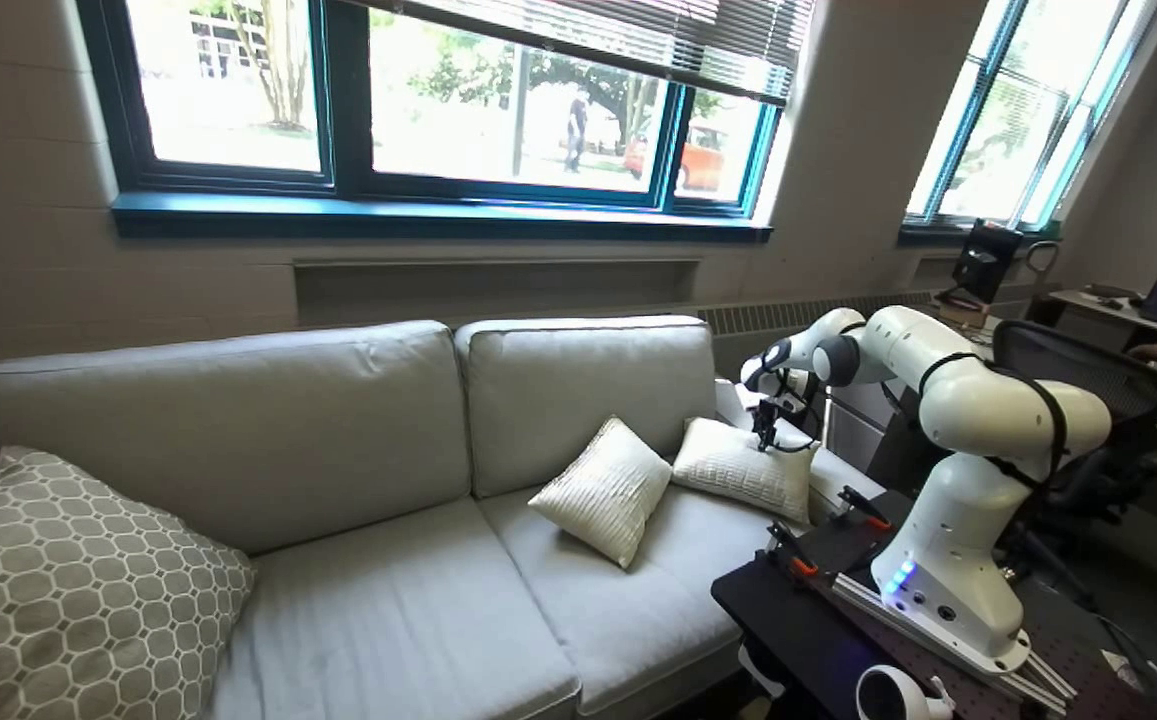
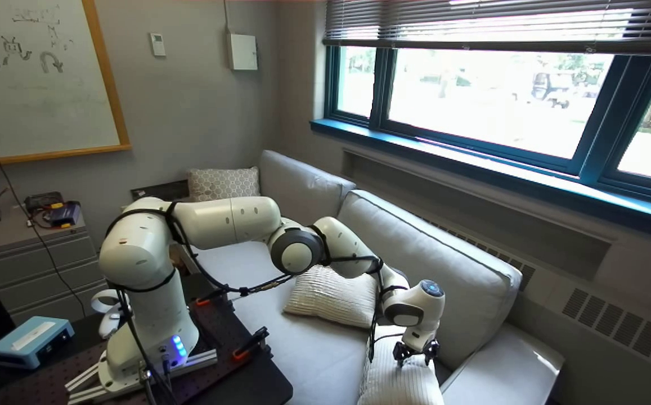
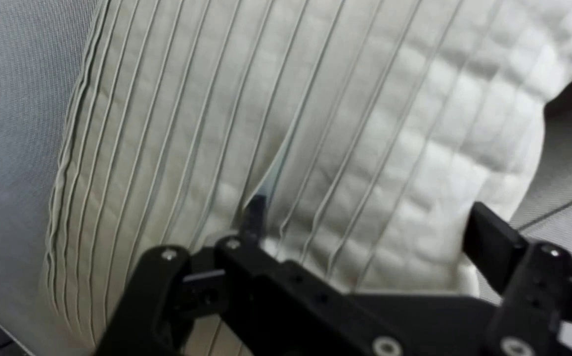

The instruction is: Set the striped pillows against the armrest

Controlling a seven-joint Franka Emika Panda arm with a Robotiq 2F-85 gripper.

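Whiteboard (image 2: 49, 115), on the wall: handwriting (image 2: 35, 18) along the top, illegible from where I stand; below it, a curved arrow (image 2: 51, 62) and a small boxy doodle (image 2: 14, 49). Blue box (image 2: 28, 351): one pale label (image 2: 34, 336) on top, any print too small to read. White wall unit (image 2: 157, 47): small display (image 2: 158, 39), any reading too small to tell. Legible words, numbers or brands: none.

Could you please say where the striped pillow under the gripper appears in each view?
In an exterior view, the striped pillow lies right of centre, below mid-height.
In an exterior view, the striped pillow is right of centre, cut by the bottom edge.
In the wrist view, the striped pillow fills most of the frame.
Shared landmark: the gripper, visible in all three.
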